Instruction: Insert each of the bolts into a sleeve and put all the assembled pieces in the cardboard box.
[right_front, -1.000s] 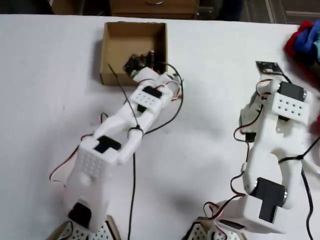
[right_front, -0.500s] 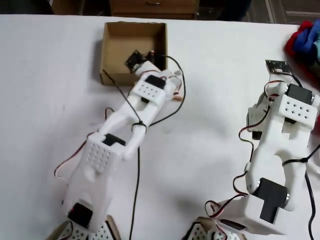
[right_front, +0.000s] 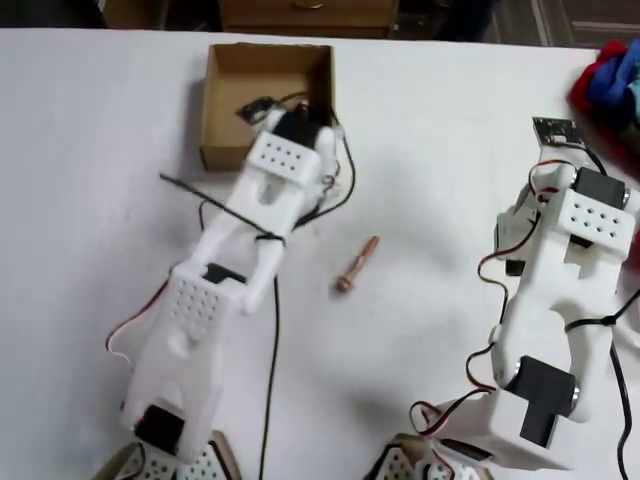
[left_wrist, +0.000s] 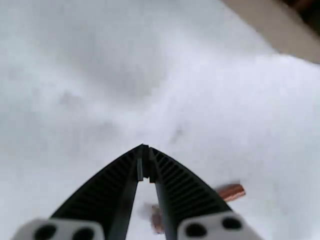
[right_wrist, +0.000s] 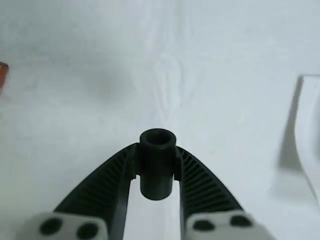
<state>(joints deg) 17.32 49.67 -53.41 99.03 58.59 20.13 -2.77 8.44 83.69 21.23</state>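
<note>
One black sleeve (right_wrist: 157, 162) is clamped between the right fingers (right_wrist: 200, 185).

Several bolts and sleeves, one cardboard box (right_front: 232, 82).

No words, numbers or signs can be read anywhere, neither on the cardboard box (right_front: 240, 80) nor on the desk (right_front: 90, 130) around it.
</note>
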